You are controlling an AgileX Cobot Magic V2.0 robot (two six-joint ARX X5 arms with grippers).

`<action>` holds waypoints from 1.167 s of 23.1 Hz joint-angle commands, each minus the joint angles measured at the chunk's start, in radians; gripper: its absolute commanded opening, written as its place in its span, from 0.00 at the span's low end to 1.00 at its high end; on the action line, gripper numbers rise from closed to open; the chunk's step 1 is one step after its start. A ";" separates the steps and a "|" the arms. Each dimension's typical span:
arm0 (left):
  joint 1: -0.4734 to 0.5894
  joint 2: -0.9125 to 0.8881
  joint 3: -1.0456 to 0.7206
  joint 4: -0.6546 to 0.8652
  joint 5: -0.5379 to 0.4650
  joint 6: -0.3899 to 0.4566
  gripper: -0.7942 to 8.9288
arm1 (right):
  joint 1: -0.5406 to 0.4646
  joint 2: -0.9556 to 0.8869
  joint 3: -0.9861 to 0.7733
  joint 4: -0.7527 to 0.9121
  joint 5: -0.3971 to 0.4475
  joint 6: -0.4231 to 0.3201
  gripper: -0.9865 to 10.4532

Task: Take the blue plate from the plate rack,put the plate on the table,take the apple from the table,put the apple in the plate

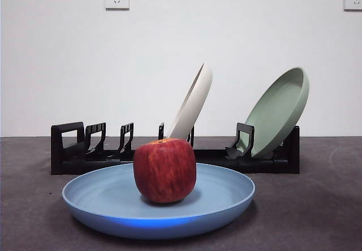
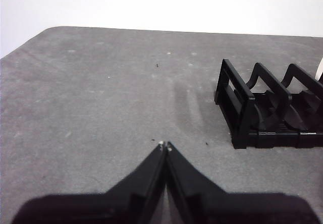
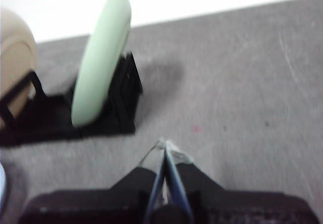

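Observation:
The blue plate [image 1: 158,206] lies flat on the table [image 1: 317,217] in front of the plate rack [image 1: 68,149]. The dark red apple [image 1: 164,170] sits upright in the plate's middle. No gripper shows in the front view. My left gripper [image 2: 165,145] is shut and empty above bare table, beside the rack's blocky end [image 2: 237,110]. My right gripper [image 3: 165,144] is shut and empty above bare table, beside the rack's other end [image 3: 123,103]. A sliver of the blue plate shows at that view's edge [image 3: 1,188].
A cream plate [image 1: 192,104] leans in the rack's middle slot and shows in the right wrist view [image 3: 15,57]. A pale green plate [image 1: 280,109] leans at the rack's right end and shows in the right wrist view [image 3: 101,57]. A white wall stands behind the table.

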 commanded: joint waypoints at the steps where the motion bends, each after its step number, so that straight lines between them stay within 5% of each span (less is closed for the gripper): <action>1: 0.002 -0.002 -0.015 0.005 0.003 0.004 0.08 | 0.000 -0.018 -0.018 -0.047 -0.001 -0.014 0.08; 27: 0.002 -0.002 -0.015 0.005 0.003 0.004 0.08 | 0.000 -0.077 -0.049 0.027 0.003 -0.006 0.08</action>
